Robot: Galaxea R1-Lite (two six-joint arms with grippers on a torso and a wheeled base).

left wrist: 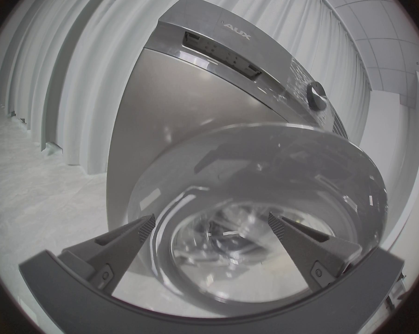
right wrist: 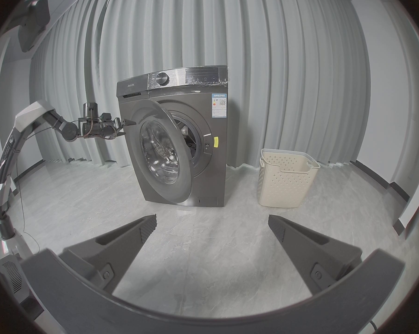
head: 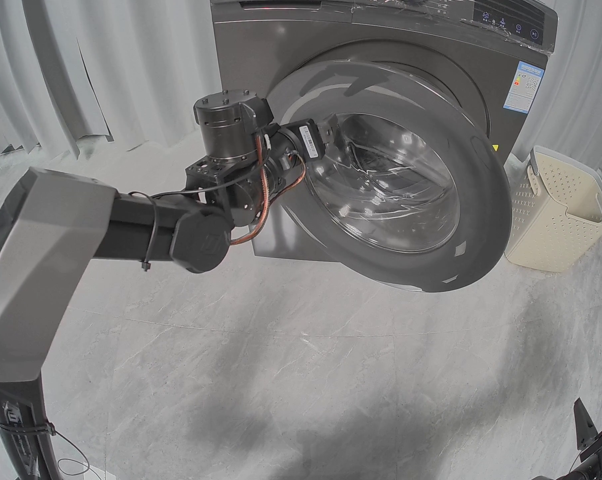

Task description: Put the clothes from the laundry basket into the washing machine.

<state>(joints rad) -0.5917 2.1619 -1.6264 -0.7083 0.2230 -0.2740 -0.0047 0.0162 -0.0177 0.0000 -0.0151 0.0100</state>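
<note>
Grey left claw (left wrist: 210, 219) — fingers (left wrist: 121, 244) spread, grasping nothing — sits at the left edge of the half-open door (head: 394, 188) of the washing machine (head: 301, 48). Just right of the machine, the cream laundry basket (head: 561, 215) stands on the floor (head: 314, 368); farther right, the right claw (right wrist: 212, 219) hangs released.

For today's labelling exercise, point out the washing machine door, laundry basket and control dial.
washing machine door (head: 394, 181), head view, glass window.
laundry basket (right wrist: 283, 186), right wrist view, perforated front wall.
control dial (left wrist: 317, 96), left wrist view, face.
</note>
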